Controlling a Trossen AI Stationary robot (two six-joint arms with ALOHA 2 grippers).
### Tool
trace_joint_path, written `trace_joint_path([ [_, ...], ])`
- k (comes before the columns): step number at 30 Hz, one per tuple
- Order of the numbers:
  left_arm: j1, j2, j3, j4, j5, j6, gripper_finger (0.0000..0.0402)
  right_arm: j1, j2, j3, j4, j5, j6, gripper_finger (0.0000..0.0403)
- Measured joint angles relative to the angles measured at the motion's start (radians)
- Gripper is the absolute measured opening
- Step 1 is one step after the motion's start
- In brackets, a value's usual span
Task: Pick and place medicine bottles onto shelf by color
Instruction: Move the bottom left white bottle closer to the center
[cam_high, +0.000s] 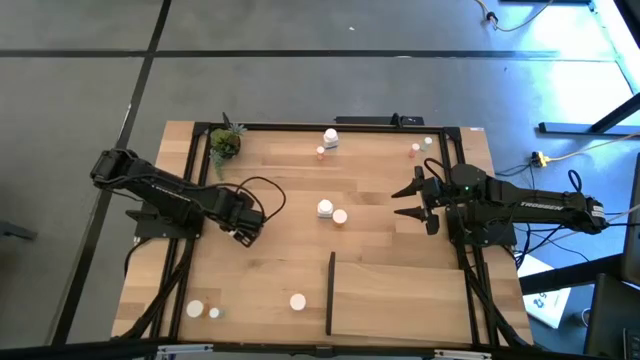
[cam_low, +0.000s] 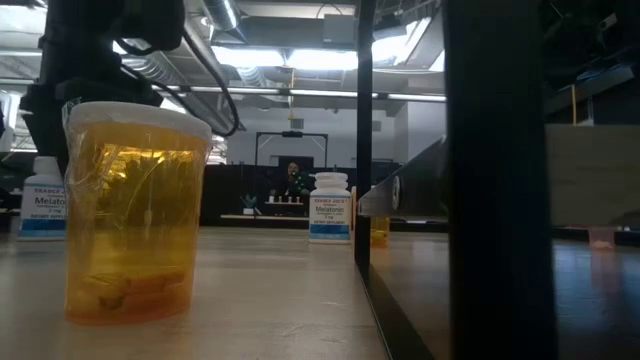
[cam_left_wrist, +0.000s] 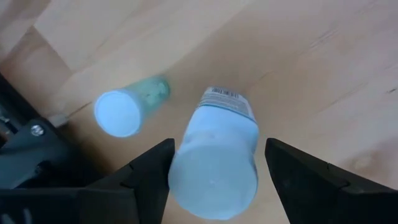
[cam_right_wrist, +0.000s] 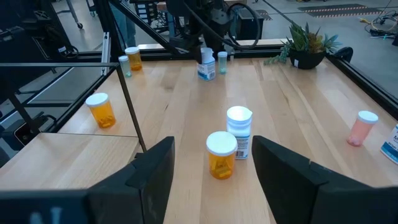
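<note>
My left gripper (cam_left_wrist: 219, 144) points down, open, over a white medicine bottle (cam_left_wrist: 214, 168) with a blue label, one finger on each side of its cap. The bottle stands upright on the table (cam_low: 45, 200). A small green bottle (cam_left_wrist: 127, 109) with a white cap stands just beside it. From above, my left gripper (cam_high: 245, 222) hides both. My right gripper (cam_high: 408, 200) hangs open above the table's right part, level, facing a white bottle (cam_right_wrist: 239, 130) and an amber bottle (cam_right_wrist: 221, 155). The shelf (cam_high: 410, 300), with its black strip (cam_high: 330, 293), lies at the near right.
More bottles stand at the far edge (cam_high: 330, 138), (cam_high: 415, 150) and at the near left (cam_high: 195, 309), (cam_high: 298, 301). A potted plant (cam_high: 225, 145) sits at the far left corner. Black frame rails (cam_high: 190, 200) run along the table's sides.
</note>
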Motion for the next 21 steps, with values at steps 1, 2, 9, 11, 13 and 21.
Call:
trace_joint_path([
  [1,0.0,0.0,0.0,0.002,0.0,0.0,0.0245,0.0,0.0,0.0,0.0,0.0,0.0,0.0217],
  [2,0.0,0.0,0.0,0.003,0.0,0.0,0.0245,0.0,0.0,0.0,0.0,0.0,0.0,0.0217],
  [9,0.0,0.0,0.0,0.016,-0.004,0.036,0.0245,0.0,0.0,0.0,0.0,0.0,0.0,0.0217],
  [11,0.0,0.0,0.0,0.016,-0.004,0.037,0.0245,0.0,0.0,0.0,0.0,0.0,0.0,0.0217],
  [13,0.0,0.0,0.0,0.016,-0.004,0.036,0.0242,0.0,0.0,0.0,0.0,0.0,0.0,0.0217],
  [21,0.0,0.0,0.0,0.042,-0.003,0.028,0.0198,0.0,0.0,0.0,0.0,0.0,0.0,0.0217],
])
